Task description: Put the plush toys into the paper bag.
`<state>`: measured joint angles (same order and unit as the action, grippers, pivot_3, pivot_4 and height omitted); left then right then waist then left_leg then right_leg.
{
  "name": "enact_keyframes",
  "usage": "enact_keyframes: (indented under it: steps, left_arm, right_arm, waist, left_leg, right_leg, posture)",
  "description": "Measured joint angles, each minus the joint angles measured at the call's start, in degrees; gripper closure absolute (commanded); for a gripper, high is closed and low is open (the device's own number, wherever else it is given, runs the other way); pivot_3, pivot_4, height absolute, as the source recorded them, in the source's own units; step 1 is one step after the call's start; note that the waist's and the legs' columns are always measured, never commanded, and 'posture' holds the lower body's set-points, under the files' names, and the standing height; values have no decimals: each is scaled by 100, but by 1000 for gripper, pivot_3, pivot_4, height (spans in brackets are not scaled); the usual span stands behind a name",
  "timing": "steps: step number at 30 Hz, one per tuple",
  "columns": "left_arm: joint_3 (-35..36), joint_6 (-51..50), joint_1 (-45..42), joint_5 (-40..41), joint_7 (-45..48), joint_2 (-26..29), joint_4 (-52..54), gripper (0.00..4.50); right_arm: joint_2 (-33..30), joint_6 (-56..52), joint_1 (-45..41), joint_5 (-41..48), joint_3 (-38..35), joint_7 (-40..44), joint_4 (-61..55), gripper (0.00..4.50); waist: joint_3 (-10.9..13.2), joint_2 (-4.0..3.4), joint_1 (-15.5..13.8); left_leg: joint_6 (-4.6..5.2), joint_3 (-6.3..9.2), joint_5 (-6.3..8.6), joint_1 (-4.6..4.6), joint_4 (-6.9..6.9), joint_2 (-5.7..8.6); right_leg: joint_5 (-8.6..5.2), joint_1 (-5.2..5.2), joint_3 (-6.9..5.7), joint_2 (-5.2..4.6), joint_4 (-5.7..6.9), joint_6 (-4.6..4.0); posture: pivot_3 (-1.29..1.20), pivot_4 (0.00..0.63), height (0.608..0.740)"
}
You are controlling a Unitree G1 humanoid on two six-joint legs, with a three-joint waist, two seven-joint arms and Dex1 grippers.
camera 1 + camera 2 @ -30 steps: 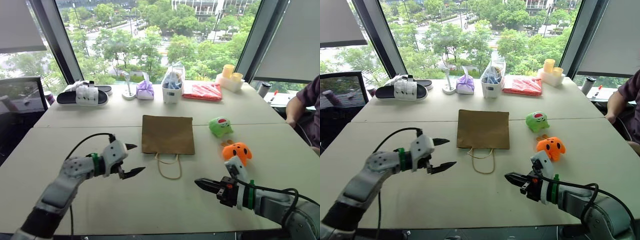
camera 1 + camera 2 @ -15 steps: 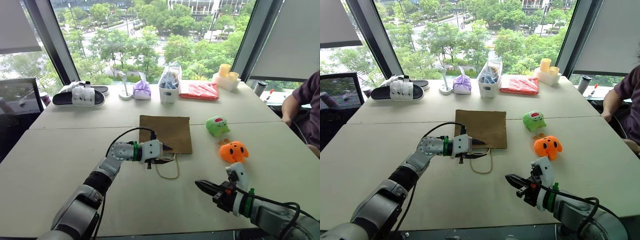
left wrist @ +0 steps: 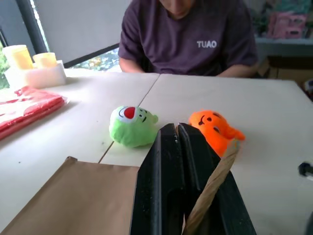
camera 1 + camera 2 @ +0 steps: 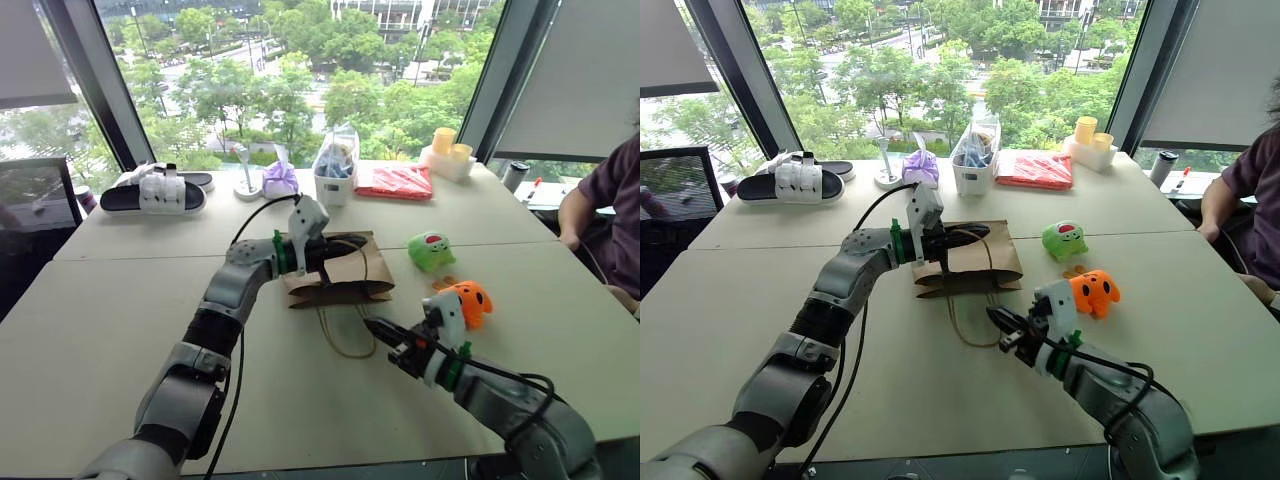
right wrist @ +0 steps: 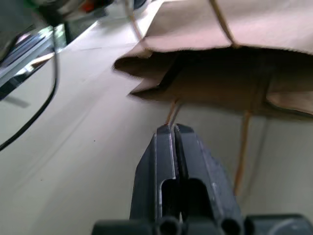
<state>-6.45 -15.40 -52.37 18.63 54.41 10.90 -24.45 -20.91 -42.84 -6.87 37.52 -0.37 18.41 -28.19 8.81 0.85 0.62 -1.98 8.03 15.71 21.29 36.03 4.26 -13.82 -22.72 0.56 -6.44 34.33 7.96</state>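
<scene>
The brown paper bag (image 4: 345,280) lies mid-table with its mouth facing me and its top layer lifted. My left gripper (image 4: 352,245) is shut on the bag's upper twisted handle (image 3: 213,188) and holds it above the bag. The lower handle (image 4: 340,335) loops on the table. My right gripper (image 4: 369,324) is shut and empty, pointing at the bag's open mouth (image 5: 220,68) just short of it. The green plush toy (image 4: 432,250) sits right of the bag. The orange plush toy (image 4: 470,299) lies nearer, beside my right forearm.
Along the far edge stand black-and-white slippers (image 4: 150,192), a purple cloth bundle (image 4: 279,179), a clear bag of blue items (image 4: 336,170), a red packet (image 4: 404,182) and yellow cups (image 4: 448,150). A person (image 4: 605,215) sits at the right.
My left gripper reached the bag, shut on its upper handle and rose, opening the mouth. My right gripper moved forward and left toward the mouth, staying shut.
</scene>
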Motion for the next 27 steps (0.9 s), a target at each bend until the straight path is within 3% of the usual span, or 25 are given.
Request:
enact_keyframes:
  steps: [10,19,27]
  left_arm:
    - [388,-1672,-203,595,-846,-381,571,4442]
    - [427,-1929,-21,715,-1023,-429,880,4442]
    - [903,-2284,-214,1382,-1255,-606,1469,4442]
  right_arm:
    - [570,912,-1194,-1385,578,-181,1770,4500]
    - [1077,1456,-1937,-2190,818,-152,3526,4500]
    - [1297,1527,-1976,-2550,950,-57,3870,4500]
  waist:
    - [0,0,15]
    - [-1,-2,39]
    - [-4,-2,34]
  left_leg:
    - [-28,0,-16,1,-3,2]
    - [-61,-3,-34,1,-14,1]
    - [-65,-3,-37,4,-11,2]
  right_leg:
    - [1,-4,4,1,2,-2]
    - [3,-17,11,1,9,-5]
    - [4,-23,18,0,14,-6]
  posture:
    - [0,150,740]
    - [0,150,740]
    - [0,150,740]
